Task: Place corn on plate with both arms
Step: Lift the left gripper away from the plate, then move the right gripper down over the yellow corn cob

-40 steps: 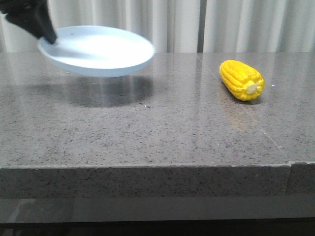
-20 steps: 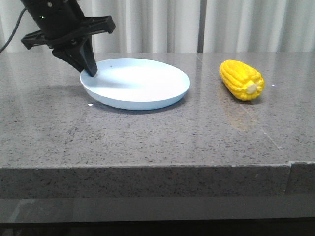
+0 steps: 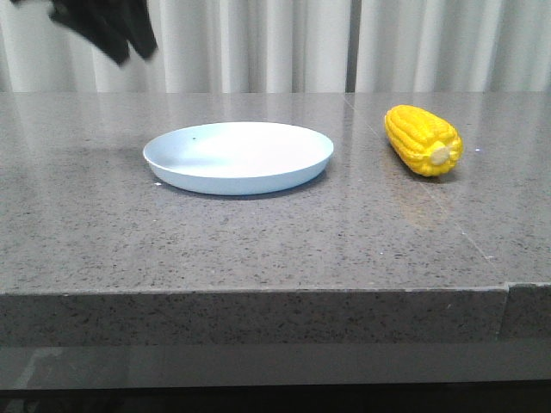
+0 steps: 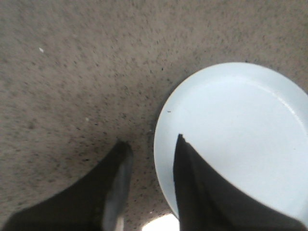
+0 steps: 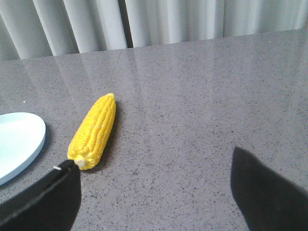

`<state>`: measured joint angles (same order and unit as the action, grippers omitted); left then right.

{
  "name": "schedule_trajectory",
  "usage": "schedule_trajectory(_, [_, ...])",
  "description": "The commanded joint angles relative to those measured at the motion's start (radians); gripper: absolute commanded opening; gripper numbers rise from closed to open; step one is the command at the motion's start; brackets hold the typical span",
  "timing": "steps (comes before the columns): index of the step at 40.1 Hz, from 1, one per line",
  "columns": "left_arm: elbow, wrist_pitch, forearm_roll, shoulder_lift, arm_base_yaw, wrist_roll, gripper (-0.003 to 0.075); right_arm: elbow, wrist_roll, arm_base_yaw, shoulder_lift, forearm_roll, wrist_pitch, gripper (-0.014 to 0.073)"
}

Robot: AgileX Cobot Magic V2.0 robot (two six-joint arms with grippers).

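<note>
The left gripper [image 4: 151, 149] is matte black, with two flat tapering fingers [image 4: 197, 183]; one shows a paler grey inner face. The right gripper [image 5: 154, 192] has plain black fingers [image 5: 262, 192] that taper to narrow tips.

In my front view the left gripper [image 3: 108, 30] is a dark blur cut off by the top edge, so I can't read its jaws there. On my left wrist feed a finger [image 4: 202, 187] covers part of the plate [image 4: 240, 125], whose far side runs off frame. My right wrist feed crops the plate [image 5: 19, 144] too.
</note>
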<state>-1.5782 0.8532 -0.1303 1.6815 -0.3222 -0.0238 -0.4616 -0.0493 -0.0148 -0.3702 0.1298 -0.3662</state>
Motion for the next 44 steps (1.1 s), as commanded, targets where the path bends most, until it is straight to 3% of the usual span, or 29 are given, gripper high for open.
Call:
schedule_trajectory(1, [-0.015, -0.029, 0.059, -0.124, 0.007, 0.007, 0.0120, -0.036, 0.008, -0.006, -0.013, -0.003, 0.077, 0.0654])
schedule_trajectory(6, [0.060, -0.037, 0.082, -0.224, 0.018, 0.007, -0.0022, -0.036, 0.008, -0.006, -0.013, -0.003, 0.077, 0.0654])
schedule_trajectory(17, [0.351, -0.192, 0.100, -0.481, 0.043, 0.012, -0.0020, -0.036, 0.008, -0.006, -0.013, -0.003, 0.077, 0.0654])
schedule_trajectory(28, [0.646, -0.313, 0.102, -0.750, 0.134, 0.015, -0.0020, -0.036, 0.008, -0.006, -0.013, -0.003, 0.077, 0.0654])
schedule_trajectory(44, [1.026, -0.437, 0.102, -1.333, 0.139, 0.015, -0.0020, -0.036, 0.008, -0.006, -0.013, -0.003, 0.077, 0.0654])
